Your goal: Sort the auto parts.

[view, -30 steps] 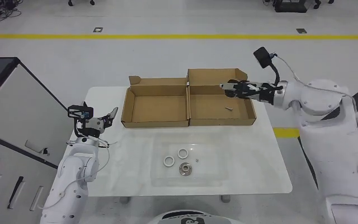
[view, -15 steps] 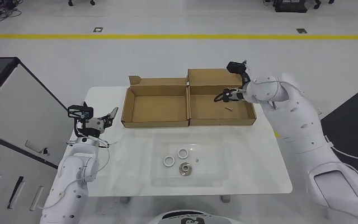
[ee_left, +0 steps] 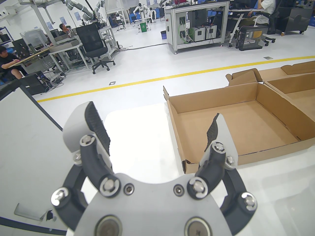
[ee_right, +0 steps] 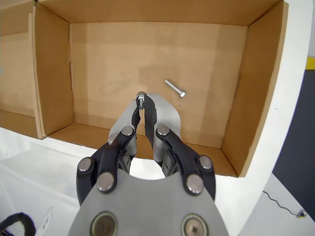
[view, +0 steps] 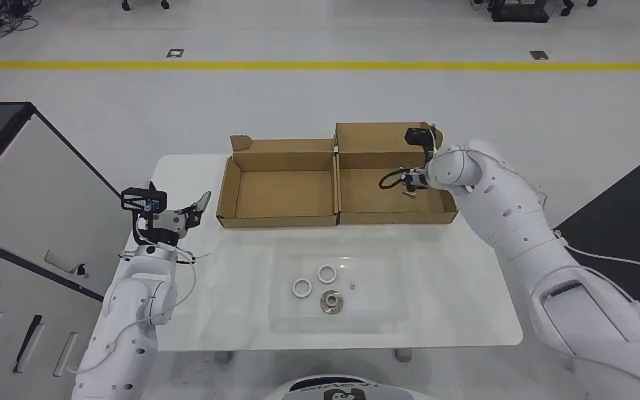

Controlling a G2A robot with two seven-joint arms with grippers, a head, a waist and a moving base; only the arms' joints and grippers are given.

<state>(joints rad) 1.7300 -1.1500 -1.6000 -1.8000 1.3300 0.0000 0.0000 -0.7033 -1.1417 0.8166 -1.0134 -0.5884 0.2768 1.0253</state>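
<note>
Bolt [ee_right: 140, 99] in right fingers [ee_right: 150, 116] hangs over box [ee_right: 260, 74] floor.

Finding: no text, label, brand, number or sign is legible on any surface in these views. Print in the room behind is too small to read.
</note>
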